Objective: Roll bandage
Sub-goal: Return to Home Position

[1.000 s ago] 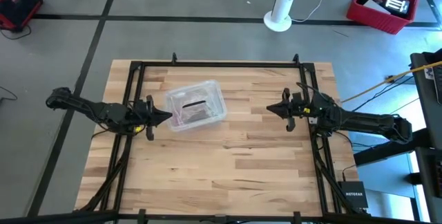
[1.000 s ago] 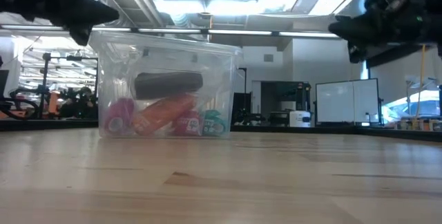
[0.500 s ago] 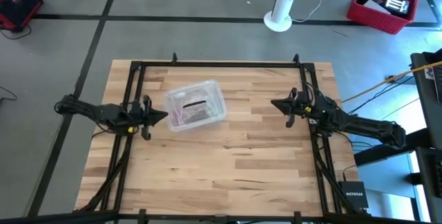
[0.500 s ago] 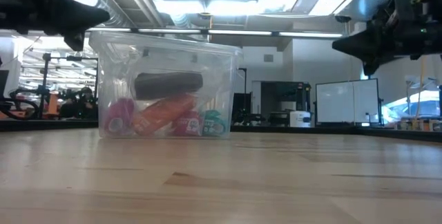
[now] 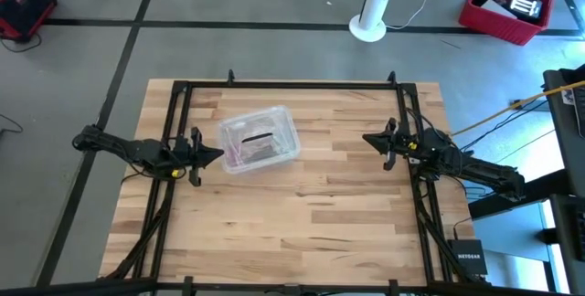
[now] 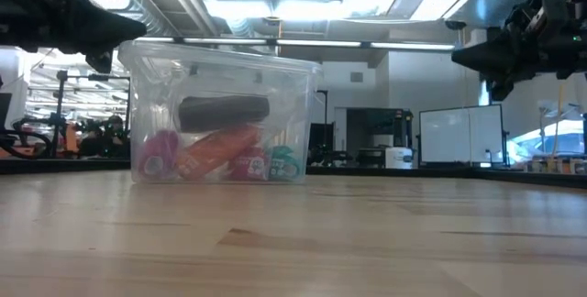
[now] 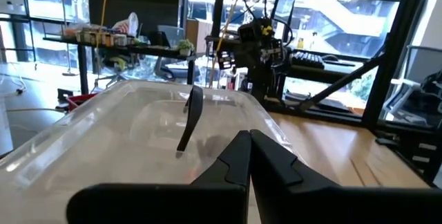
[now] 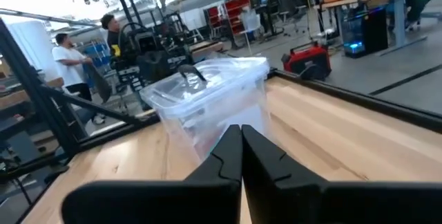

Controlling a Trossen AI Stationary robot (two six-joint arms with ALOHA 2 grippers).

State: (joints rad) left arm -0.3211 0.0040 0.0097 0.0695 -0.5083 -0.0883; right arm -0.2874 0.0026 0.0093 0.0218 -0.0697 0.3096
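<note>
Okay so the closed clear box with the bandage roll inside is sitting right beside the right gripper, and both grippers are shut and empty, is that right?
No: the high view shows the clear box beside the left gripper, with the right gripper well apart from it. The rest stands: closed, bandage roll inside, both grippers shut and empty.

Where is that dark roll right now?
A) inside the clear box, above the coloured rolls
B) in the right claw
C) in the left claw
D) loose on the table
A: the dark roll lies inside the box, over the coloured rolls; the left claw and right claw hang shut and empty either side.
</note>
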